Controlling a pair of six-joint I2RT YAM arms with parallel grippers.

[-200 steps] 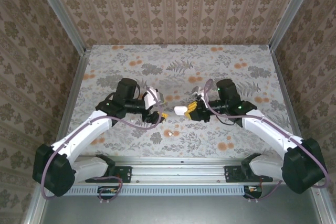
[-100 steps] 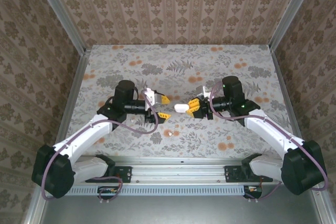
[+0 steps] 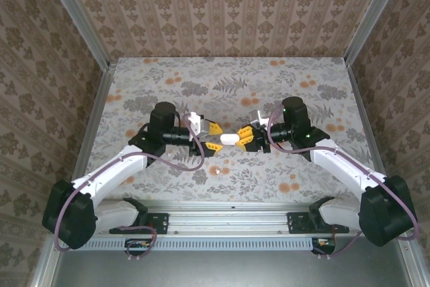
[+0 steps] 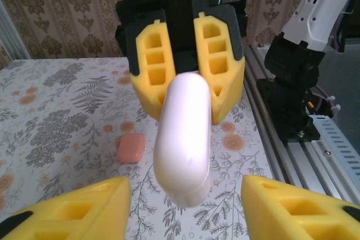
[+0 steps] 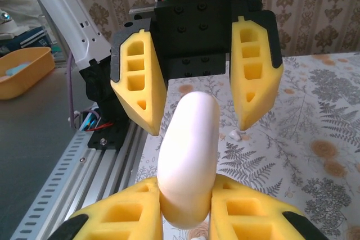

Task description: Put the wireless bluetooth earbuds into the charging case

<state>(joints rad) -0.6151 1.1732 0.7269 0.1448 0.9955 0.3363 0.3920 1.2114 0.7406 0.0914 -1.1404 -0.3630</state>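
Case (image 3: pixel 230 139) clamped in right claw (image 3: pixel 243 138), left claw (image 3: pixel 213 136) wide around its free end; pink block (image 4: pixel 130 149) loose below case, insertion seemingly unstarted.

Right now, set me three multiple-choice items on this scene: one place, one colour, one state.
1. Where is the white case? A on the tablecloth; B held aloft between the arms; C in a tray.
2. What colour is the rounded block lying on the tablecloth? A coral pink; B black; C blue.
3. How do the left jaws stand? A shut on the case; B open, either side of the case's free end; C shut on the earbud.
Key: B, the right jaws clamp one end above the cloth; A, the left wrist view shows it pink; B, gaps show on both sides.
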